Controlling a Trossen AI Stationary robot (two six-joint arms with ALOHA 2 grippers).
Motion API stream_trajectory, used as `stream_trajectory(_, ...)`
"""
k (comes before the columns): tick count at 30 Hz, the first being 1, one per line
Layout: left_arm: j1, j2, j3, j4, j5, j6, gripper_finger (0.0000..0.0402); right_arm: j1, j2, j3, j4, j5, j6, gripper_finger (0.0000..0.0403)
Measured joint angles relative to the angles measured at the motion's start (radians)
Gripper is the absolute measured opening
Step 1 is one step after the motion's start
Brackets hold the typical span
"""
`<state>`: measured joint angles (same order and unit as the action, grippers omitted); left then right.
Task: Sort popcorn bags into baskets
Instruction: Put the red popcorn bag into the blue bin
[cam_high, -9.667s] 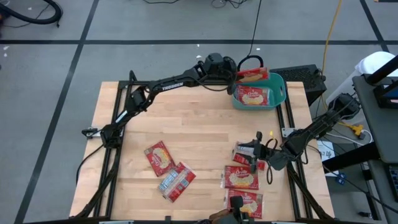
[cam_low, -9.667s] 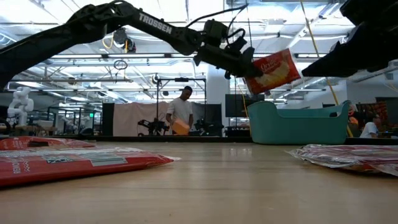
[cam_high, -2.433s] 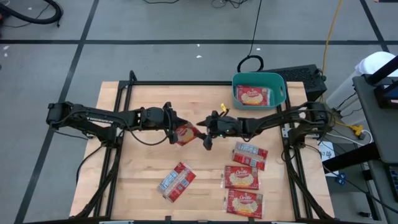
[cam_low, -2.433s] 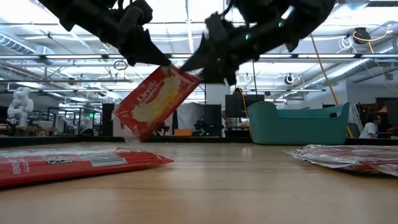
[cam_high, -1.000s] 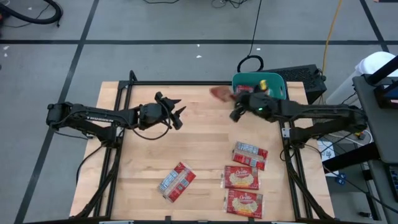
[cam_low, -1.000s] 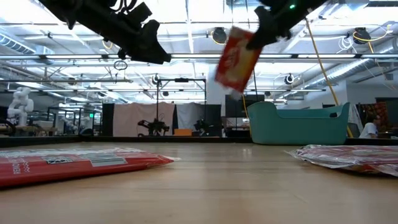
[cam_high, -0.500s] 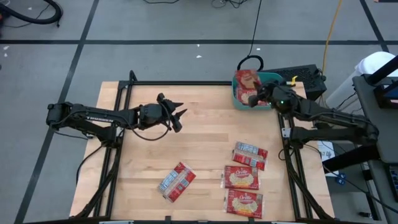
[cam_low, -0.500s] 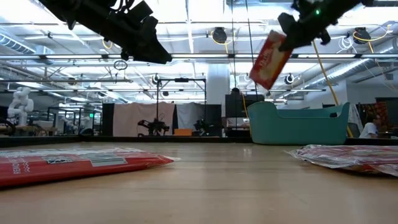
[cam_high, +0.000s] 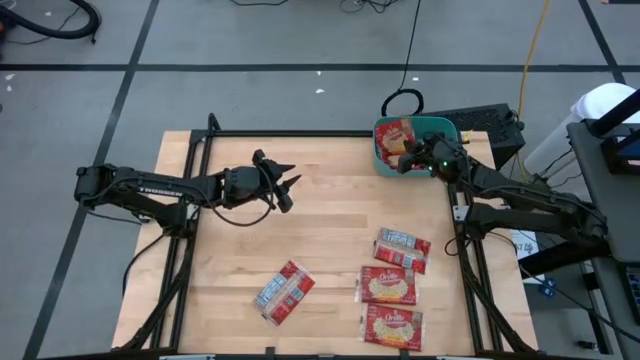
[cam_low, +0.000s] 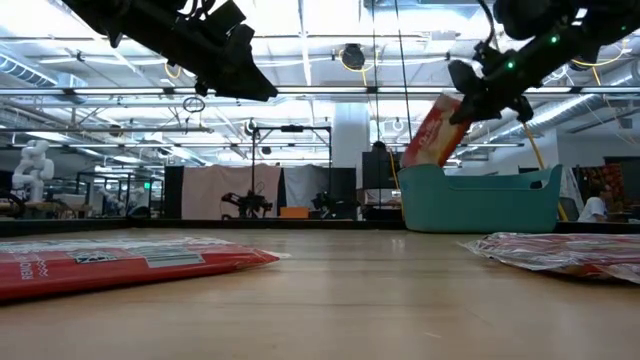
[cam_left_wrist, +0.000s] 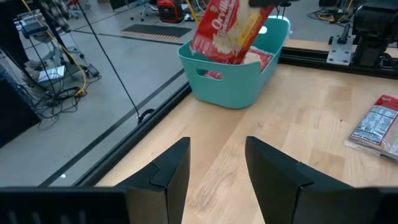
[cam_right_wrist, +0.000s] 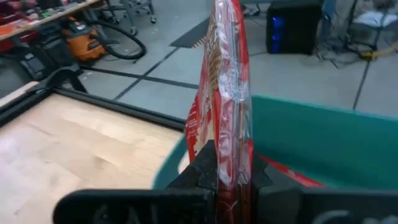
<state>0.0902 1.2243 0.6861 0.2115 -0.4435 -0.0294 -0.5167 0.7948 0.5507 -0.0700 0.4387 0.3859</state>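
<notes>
Red popcorn bag (cam_high: 398, 135) hangs pinched in the right gripper (cam_high: 411, 160), long axis tilted, the basket (cam_high: 447, 160) directly beneath; left gripper (cam_high: 284, 186) half-spread, empty.

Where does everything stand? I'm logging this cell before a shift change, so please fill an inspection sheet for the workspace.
Surface: wooden table, black frame rails along its sides.
Job's things: teal tub at the far right corner with a bag inside; four bags flat on the table.
Clutter: nothing seen.
Claws: right claw shut on a held bag, above the tub's rim; left claw open, empty, over mid table.
Cables: black loop on the floor behind the tub.
Surroundings: grey floor, equipment to the right.
</notes>
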Motion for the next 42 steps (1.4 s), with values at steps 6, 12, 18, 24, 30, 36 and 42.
stream_trajectory(6, 0.000, 0.000, 0.000, 0.001, 0.000, 0.007, 0.0157, -0.046, 0.000, -0.046, 0.043, -0.048, 0.021, 0.0009)
stream_trajectory(12, 0.001, 0.000, 0.000, 0.002, 0.000, 0.029, 0.0157, -0.093, 0.000, -0.074, 0.043, -0.050, 0.022, 0.0041)
stream_trajectory(18, 0.001, 0.000, -0.001, 0.002, 0.000, 0.027, 0.0157, -0.140, 0.000, -0.119, 0.045, -0.043, 0.006, 0.0108)
stream_trajectory(24, 0.001, 0.000, -0.001, 0.003, 0.000, 0.021, 0.0157, -0.159, 0.000, -0.161, 0.037, 0.095, -0.039, 0.0149)
stream_trajectory(30, 0.001, 0.000, -0.001, 0.003, 0.000, 0.015, 0.0157, -0.159, 0.000, -0.177, 0.037, 0.257, -0.140, 0.0155)
stream_trajectory(36, -0.003, 0.000, -0.001, 0.000, 0.004, -0.010, 0.0157, -0.146, -0.014, -0.177, 0.072, 0.259, -0.174, 0.0155)
stream_trajectory(42, -0.040, 0.000, -0.001, -0.076, 0.044, -0.079, 0.0157, -0.057, -0.071, -0.177, 0.127, -0.104, -0.144, 0.0155)
